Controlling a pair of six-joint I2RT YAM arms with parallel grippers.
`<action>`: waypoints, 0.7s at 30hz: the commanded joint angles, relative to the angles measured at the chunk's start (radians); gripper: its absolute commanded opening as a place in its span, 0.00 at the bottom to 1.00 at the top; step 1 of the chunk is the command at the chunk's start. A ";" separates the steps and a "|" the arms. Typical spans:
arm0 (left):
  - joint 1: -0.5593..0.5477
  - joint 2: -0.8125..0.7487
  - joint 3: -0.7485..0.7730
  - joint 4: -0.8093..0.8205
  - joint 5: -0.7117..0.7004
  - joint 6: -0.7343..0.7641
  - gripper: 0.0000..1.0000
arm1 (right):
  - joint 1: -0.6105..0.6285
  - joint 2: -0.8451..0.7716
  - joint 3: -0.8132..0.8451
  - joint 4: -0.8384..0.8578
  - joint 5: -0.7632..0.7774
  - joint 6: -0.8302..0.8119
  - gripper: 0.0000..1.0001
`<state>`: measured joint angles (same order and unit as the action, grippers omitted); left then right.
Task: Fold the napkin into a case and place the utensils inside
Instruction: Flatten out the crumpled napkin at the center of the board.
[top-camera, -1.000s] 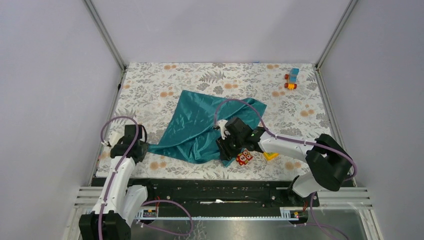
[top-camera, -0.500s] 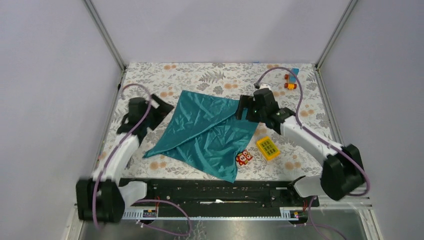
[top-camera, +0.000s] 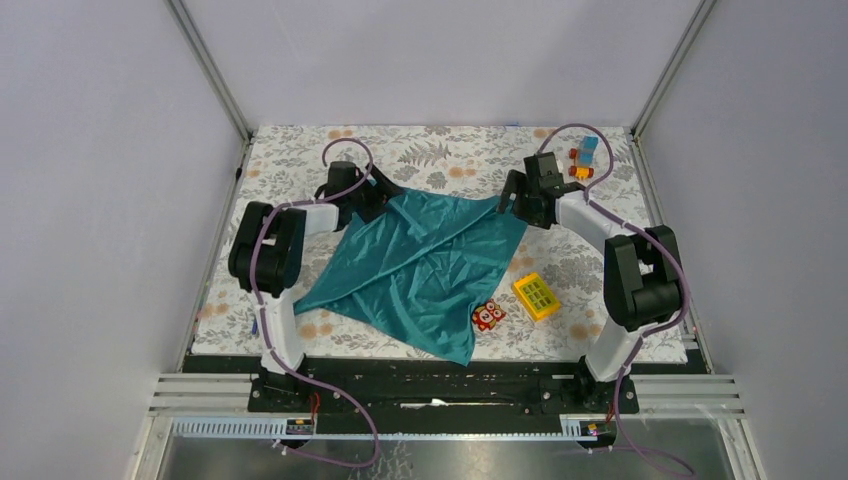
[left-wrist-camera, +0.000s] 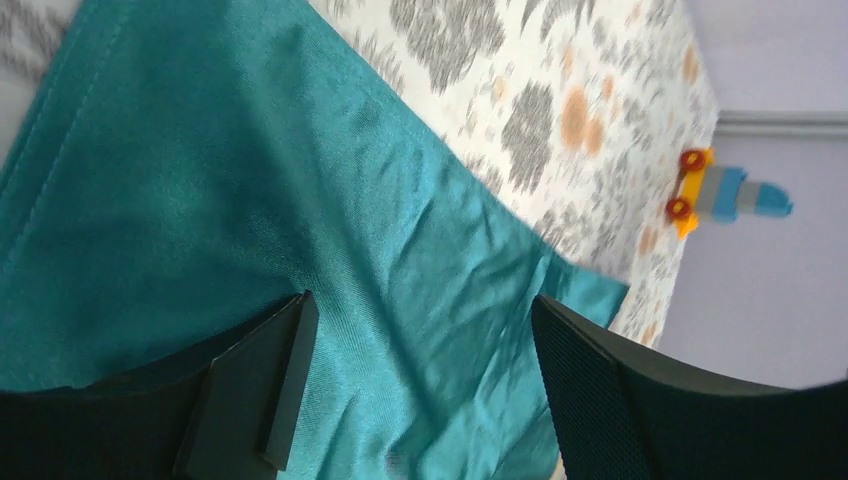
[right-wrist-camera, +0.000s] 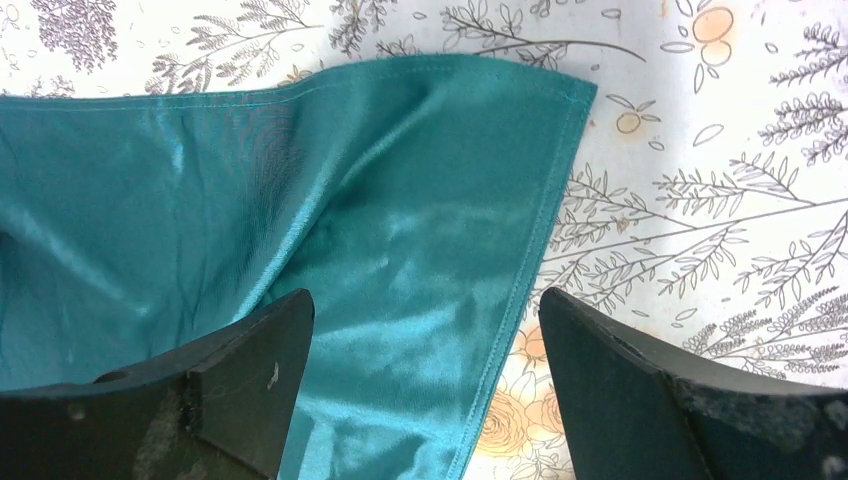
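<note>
Hovering over the napkin's (top-camera: 420, 262) far-left corner, the left fingers (top-camera: 371, 197) are spread wide, holding nothing, with cloth beneath them. The teal napkin lies rumpled and unfolded mid-bench (top-camera: 300, 150), one corner reaching toward the near edge. A red owl toy (top-camera: 487, 315) and a yellow block (top-camera: 536, 296) sit just beside its right edge. Over the far-right corner, the right fingers (top-camera: 517, 195) gape equally wide, gripping nothing.

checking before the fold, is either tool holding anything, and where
Nothing held: left tool and right tool are both open over far corners of the napkin.
</note>
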<state>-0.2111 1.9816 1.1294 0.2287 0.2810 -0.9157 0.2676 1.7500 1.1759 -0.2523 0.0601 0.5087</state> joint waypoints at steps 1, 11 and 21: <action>0.031 0.091 0.072 0.112 -0.044 -0.116 0.85 | -0.009 0.039 0.066 0.004 0.017 -0.024 0.90; 0.172 0.264 0.196 0.162 -0.006 -0.208 0.88 | -0.038 0.245 0.200 0.047 -0.121 -0.005 0.86; 0.238 0.353 0.290 0.204 0.054 -0.235 0.88 | -0.033 0.473 0.466 -0.011 -0.125 0.032 0.66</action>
<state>0.0048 2.2852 1.4189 0.4511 0.3344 -1.1538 0.2287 2.1551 1.5436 -0.2028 -0.0917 0.5289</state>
